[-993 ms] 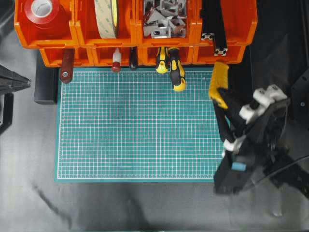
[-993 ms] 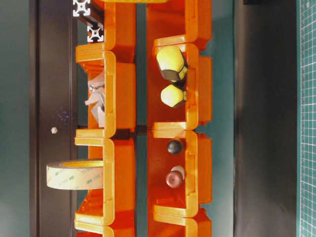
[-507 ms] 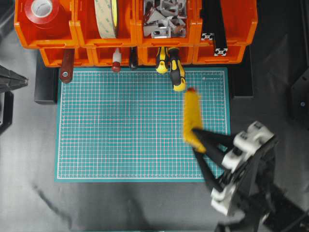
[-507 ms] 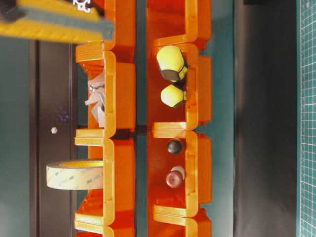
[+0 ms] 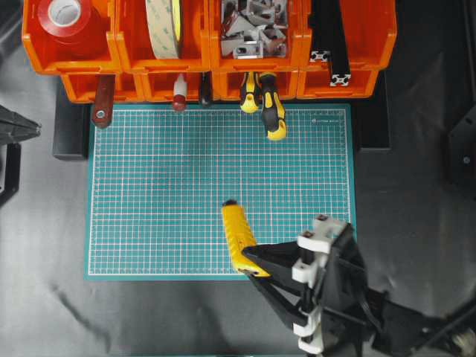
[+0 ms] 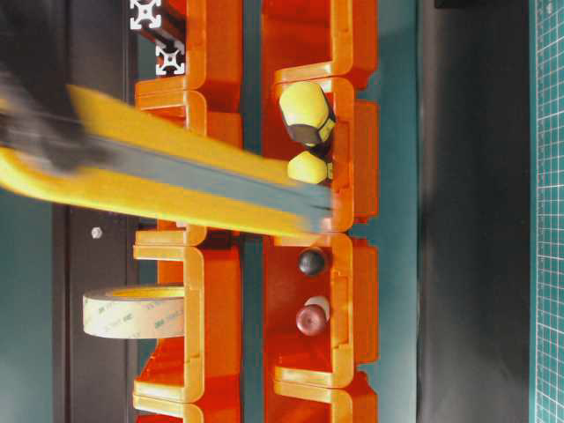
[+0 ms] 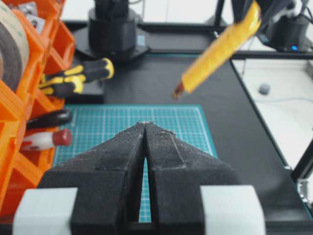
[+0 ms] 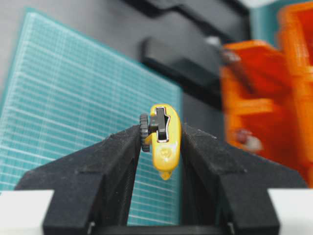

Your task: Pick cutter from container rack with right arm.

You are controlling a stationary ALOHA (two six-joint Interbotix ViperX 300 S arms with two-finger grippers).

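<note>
We see the cutter [image 5: 239,248] out of the container rack [image 5: 208,44] and held up over the near right part of the green mat [image 5: 163,193], its dark tip pointing toward the rack and its rear end pinched in the right gripper [image 5: 256,262]. In the right wrist view the cutter [image 8: 162,139] sits end-on between the two black fingers [image 8: 105,166], both pressed against its sides, so this pincer is clenched on the cutter. From the left wrist view the cutter [image 7: 221,46] hangs tilted in the air above the table, tip down, clear of the mat. In the table-level view it crosses the frame as a blurred yellow bar [image 6: 176,181] in front of the orange bins. The right arm [image 5: 335,297] reaches in from the near right edge of the overhead view. The rack stands along the far edge of the mat; its upper bins hold a red tape roll [image 5: 65,15], a tan tape roll [image 5: 163,26], metal brackets [image 5: 253,26] and black aluminium profiles [image 5: 327,37]. Two yellow-and-black screwdrivers [image 5: 268,104] stick out of a lower bin onto the mat. The left gripper [image 7: 145,125] waits at the far left, well apart from the mat's middle, its fingertips pressed together with nothing between them.
</note>
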